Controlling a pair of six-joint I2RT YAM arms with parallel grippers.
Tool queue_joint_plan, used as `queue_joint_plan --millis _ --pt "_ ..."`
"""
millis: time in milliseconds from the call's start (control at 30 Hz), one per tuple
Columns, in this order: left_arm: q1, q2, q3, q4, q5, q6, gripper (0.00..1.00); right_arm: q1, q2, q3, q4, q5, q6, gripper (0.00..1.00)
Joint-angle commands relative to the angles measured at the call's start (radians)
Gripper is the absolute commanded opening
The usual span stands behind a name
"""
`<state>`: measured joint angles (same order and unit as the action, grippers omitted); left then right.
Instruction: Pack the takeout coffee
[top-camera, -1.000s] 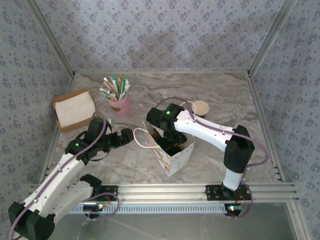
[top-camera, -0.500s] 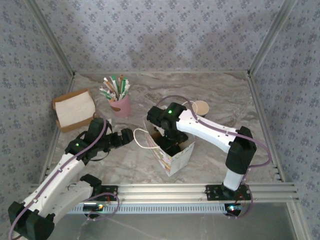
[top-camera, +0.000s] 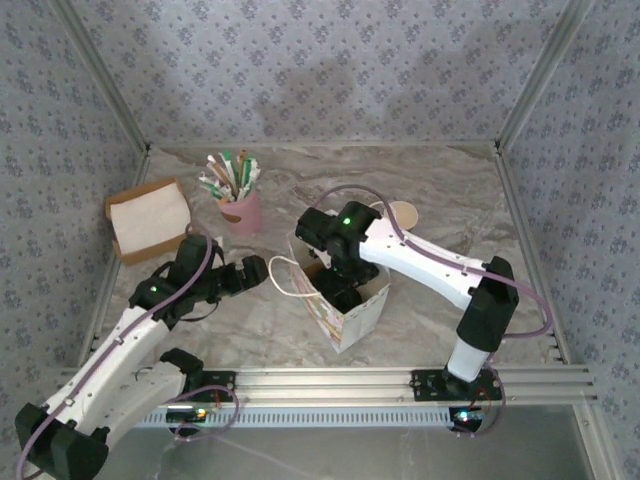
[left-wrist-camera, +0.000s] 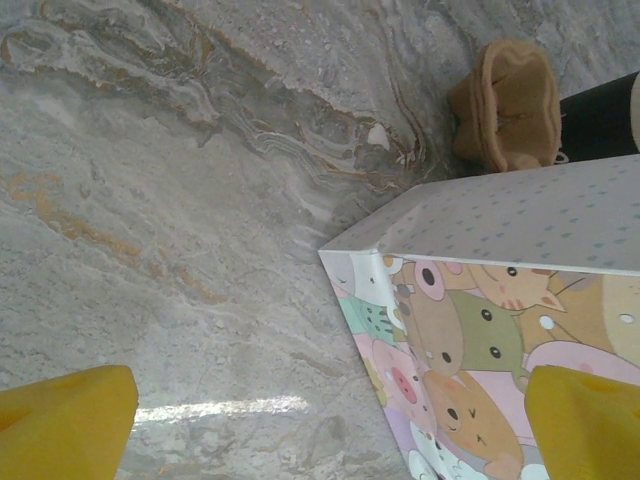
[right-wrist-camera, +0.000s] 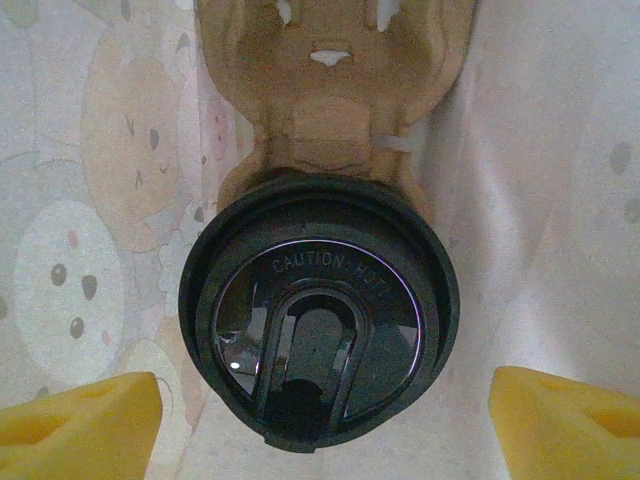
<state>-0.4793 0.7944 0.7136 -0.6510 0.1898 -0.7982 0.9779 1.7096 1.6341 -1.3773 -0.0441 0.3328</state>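
The takeout coffee, its round black lid (right-wrist-camera: 318, 335) facing up, stands in a brown pulp carrier (right-wrist-camera: 330, 60) inside the cartoon-printed paper bag (top-camera: 350, 315). My right gripper (right-wrist-camera: 320, 425) hangs straight above the lid, open, with a yellow pad on each side and a gap to the lid's rim. In the top view that gripper (top-camera: 345, 285) reaches down into the bag's mouth. The left gripper (top-camera: 255, 272) stands open to the left of the bag, by its handle, holding nothing. Its view has the bag's corner (left-wrist-camera: 480, 300) between the pads.
An open tan paper cup (top-camera: 402, 213) stands behind the right arm, and it also shows past the bag (left-wrist-camera: 505, 105). A pink cup of straws (top-camera: 240, 210) and a brown box of napkins (top-camera: 148, 218) are at the back left. The metal frame rail (top-camera: 350, 380) runs along the near edge.
The right gripper's jaws have spread a little wider over the lid and its arm has shifted slightly right. The left arm has stayed still.
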Motion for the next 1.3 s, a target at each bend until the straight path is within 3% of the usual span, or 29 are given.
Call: queue_joint_plan --millis 0,600,1267 --pt "-0.007 -0.014 0.049 -0.006 -0.012 -0.005 0.99 0.011 -0.03 0.038 -0.047 0.025 0.025 0.87" --pt "-0.016 -0.141 0.187 -0.06 0.03 0.037 0.99 0.025 -0.073 0.108 -0.069 0.043 0.032 0.87" --pt "-0.015 -0.174 0.205 -0.067 0.04 0.044 0.99 0.033 -0.147 0.13 -0.046 0.039 0.05 0.88"
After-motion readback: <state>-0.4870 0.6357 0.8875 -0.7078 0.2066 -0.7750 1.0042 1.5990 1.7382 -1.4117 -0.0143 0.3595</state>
